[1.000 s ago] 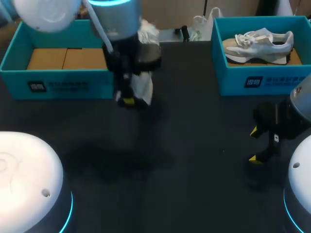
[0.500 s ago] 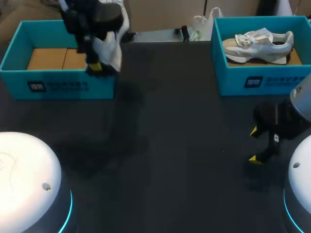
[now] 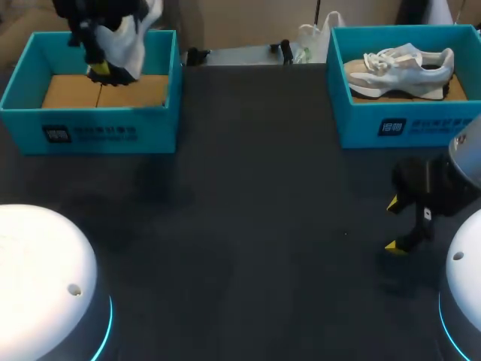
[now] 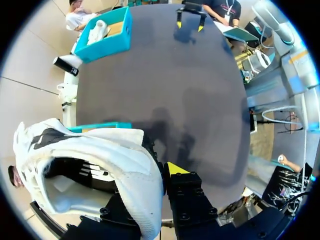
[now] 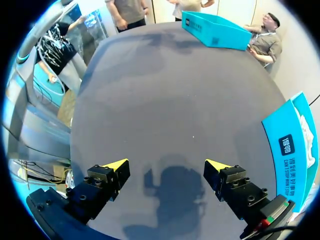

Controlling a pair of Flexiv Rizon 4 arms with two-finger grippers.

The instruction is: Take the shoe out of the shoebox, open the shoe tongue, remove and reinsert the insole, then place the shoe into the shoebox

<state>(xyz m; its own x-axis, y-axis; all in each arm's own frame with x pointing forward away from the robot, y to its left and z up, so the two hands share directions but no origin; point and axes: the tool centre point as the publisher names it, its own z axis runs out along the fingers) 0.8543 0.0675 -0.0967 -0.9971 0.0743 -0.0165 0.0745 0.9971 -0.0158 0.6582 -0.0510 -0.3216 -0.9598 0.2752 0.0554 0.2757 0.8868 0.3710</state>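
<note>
My left gripper [image 3: 101,71] is shut on a white shoe [image 3: 126,36] and holds it in the air over the left teal shoebox [image 3: 90,131], above its brown floor. In the left wrist view the shoe [image 4: 105,165] hangs opening-up with its side wall pinched in the gripper [image 4: 152,172]; only one yellow fingertip [image 4: 175,169] shows. A second pale shoe [image 3: 398,68] lies in the right teal shoebox [image 3: 391,128]. My right gripper [image 3: 398,224] hovers open over bare table in front of that box, and nothing lies between its fingers [image 5: 166,165].
The dark table [image 3: 263,226] spreads between the two boxes. A few small items [image 3: 284,50] sit along the far edge. From the right wrist, the right shoebox [image 5: 290,145] stands beside the gripper and the left shoebox [image 5: 215,30] far ahead.
My left arm has carried the white shoe from in front of the left shoebox's right corner up and leftward to above the box. The right arm has stayed still.
</note>
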